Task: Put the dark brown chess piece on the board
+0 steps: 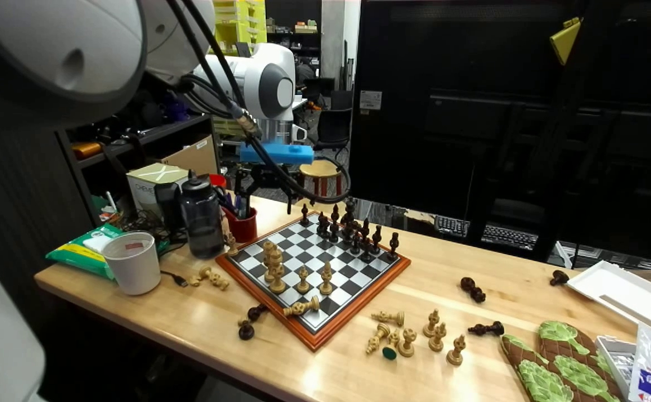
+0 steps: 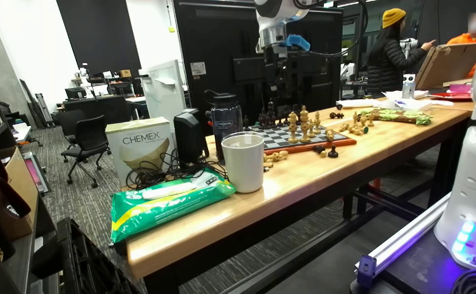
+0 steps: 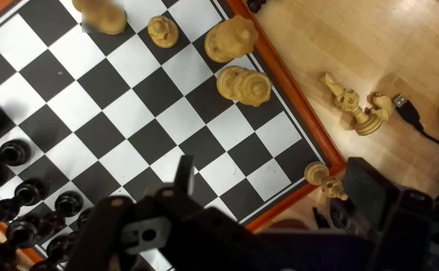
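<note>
Dark brown chess pieces [image 1: 365, 228] stood in a close group along one side of the board [image 1: 311, 252]; others were off the board, on the table [image 1: 426, 273]: two dark pieces [image 2: 332, 152] near its edge, several lying dark pieces [image 1: 486, 329] farther from it. Which of them was meant, I could not tell. The gripper [image 3: 276, 180] was above the board, its two fingers [image 3: 184, 171] clearly apart from each other. Some pale chess pieces [image 1: 276, 272] stood toward the opposite side of the board. Near the board was a dark bottle [image 1: 200, 220], and farther from the board a white cup [image 1: 132, 262].
</note>
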